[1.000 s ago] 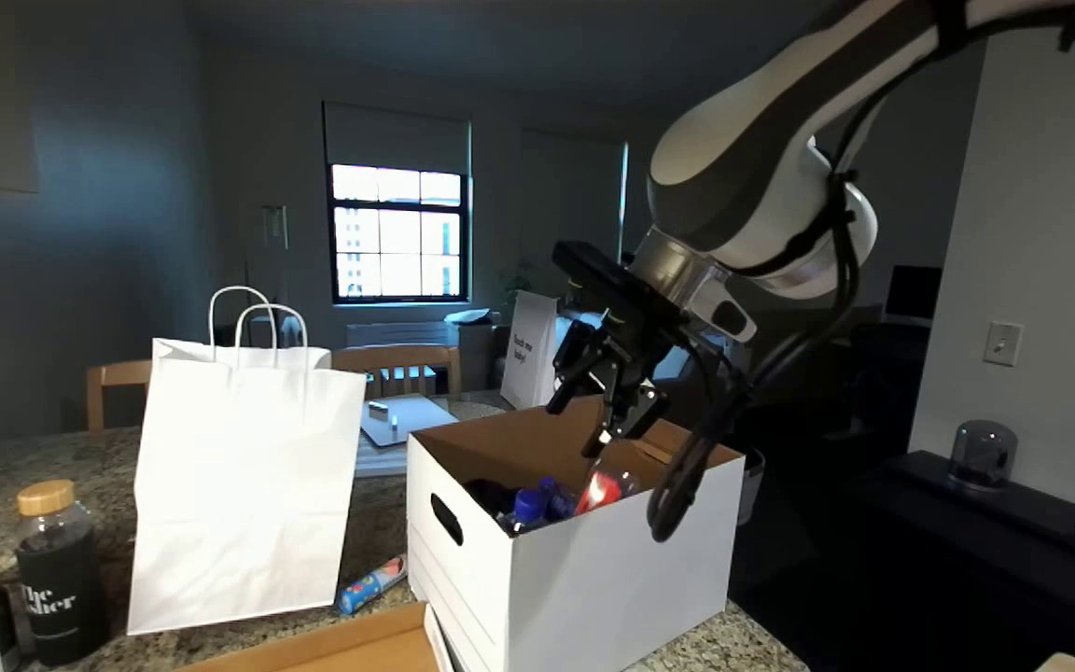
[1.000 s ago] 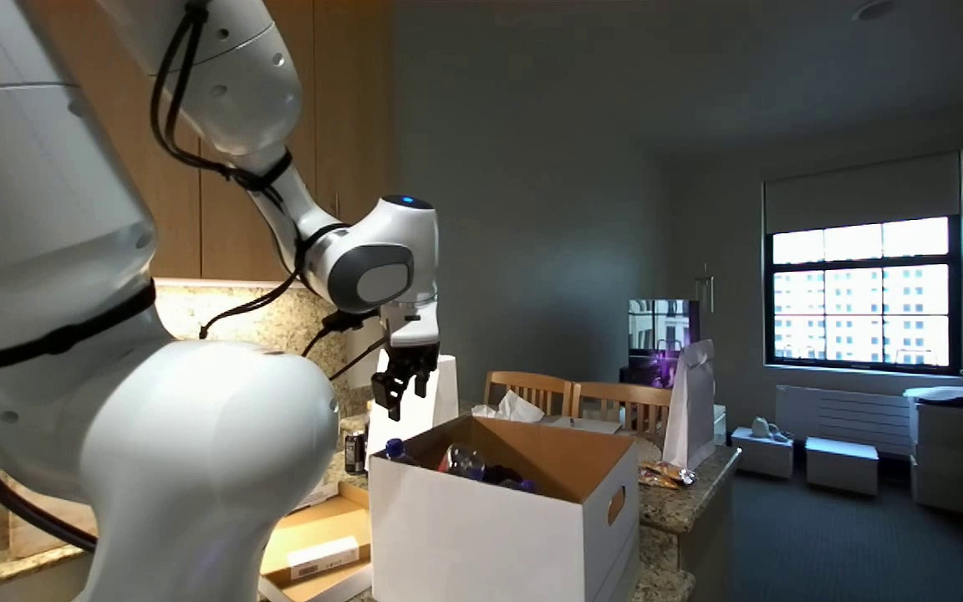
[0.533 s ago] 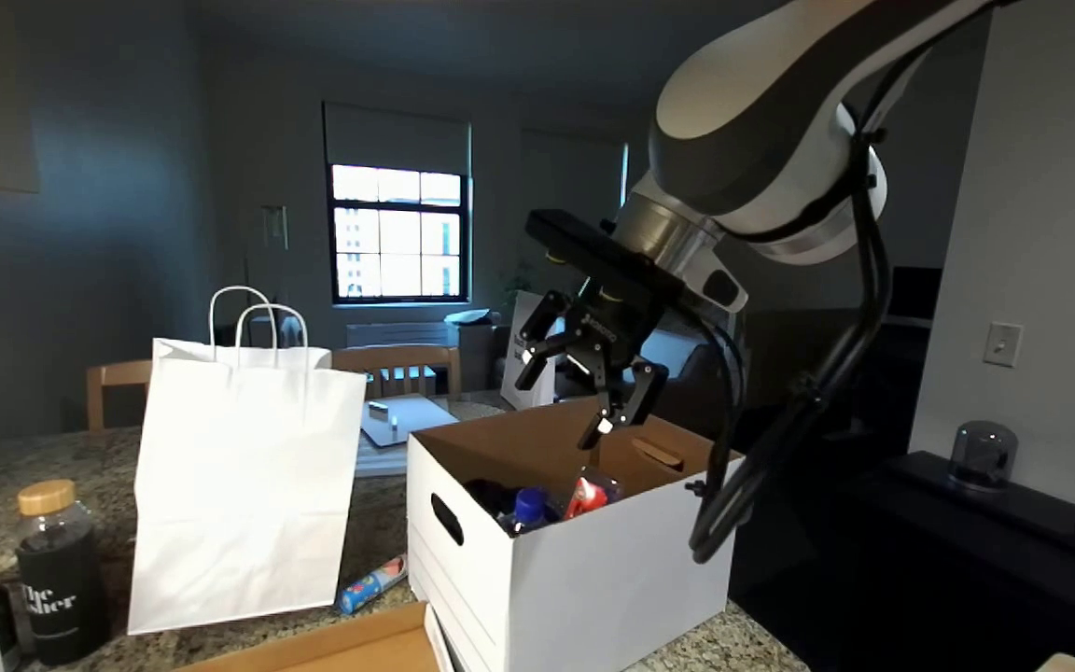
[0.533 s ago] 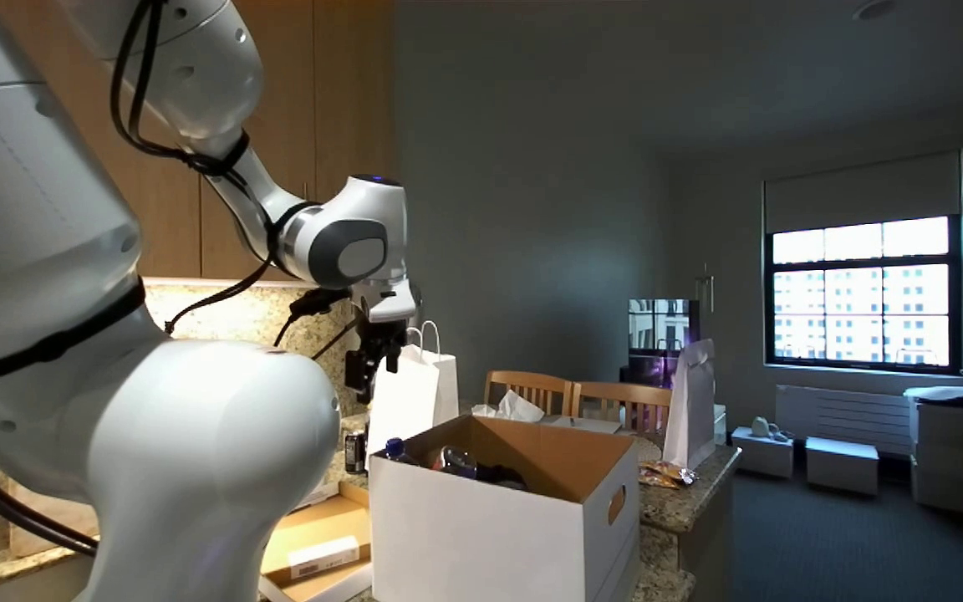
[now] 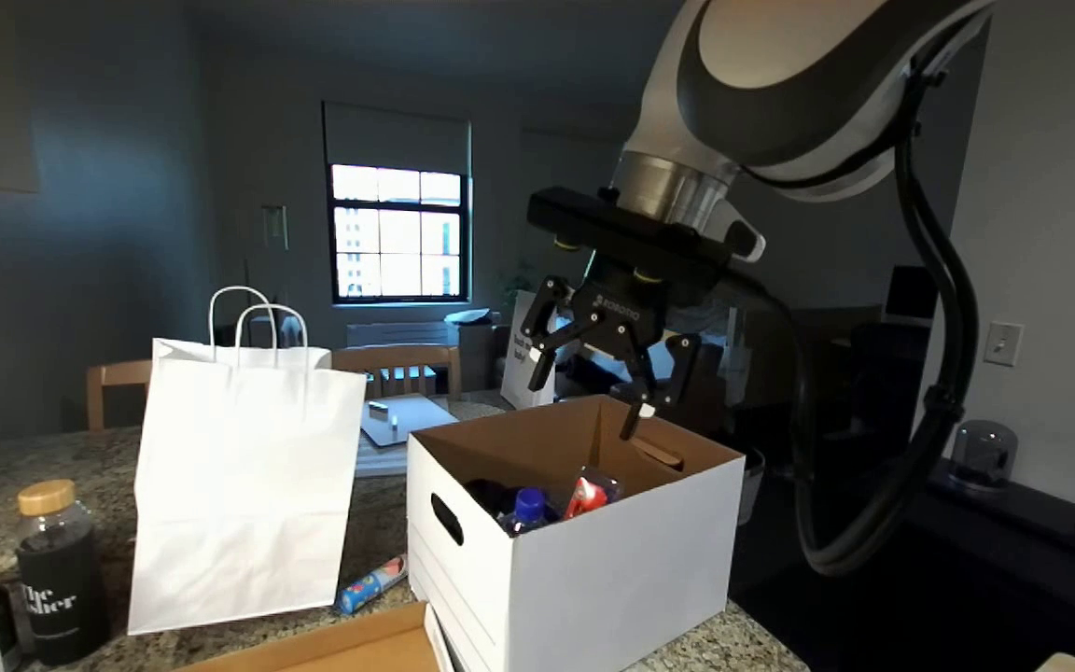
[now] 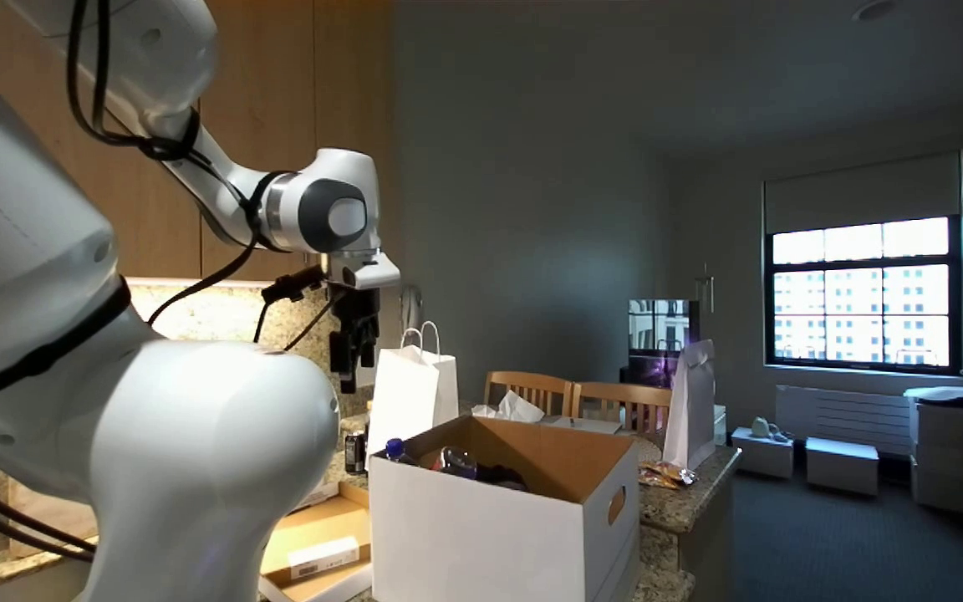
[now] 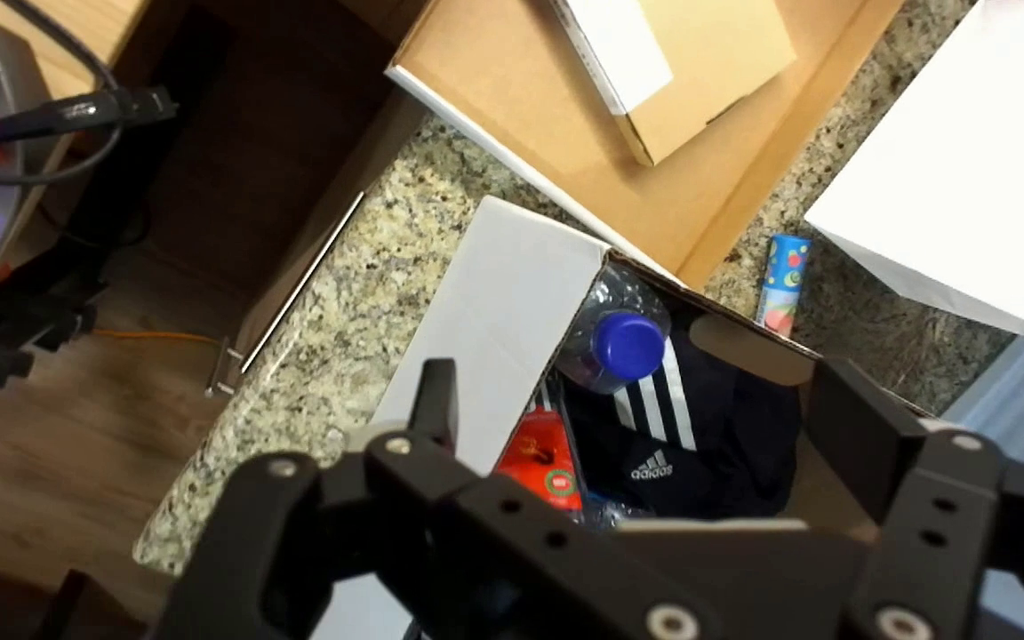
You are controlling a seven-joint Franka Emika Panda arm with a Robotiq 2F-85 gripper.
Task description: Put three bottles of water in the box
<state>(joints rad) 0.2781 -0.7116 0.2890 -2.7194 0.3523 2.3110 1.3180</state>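
Shows the gripper [image 5: 584,399], spread wide and empty, lifted higher and farther clear of the box [image 5: 617,579] than a second ago. Inside the box, shows a blue-capped water bottle [image 7: 630,347], roughly upright in a corner, next to dark Adidas cloth [image 7: 708,462] and a slightly shifted red-labelled container [image 7: 540,458]. Likely marks a finished drop; cannot confirm the full count of three.

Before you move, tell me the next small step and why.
I'd probably lift the gripper a little: it hangs open and empty, a blue-capped bottle already sits in the box, and in the wrist view the gripper hides part of the inside, so I can't count three.
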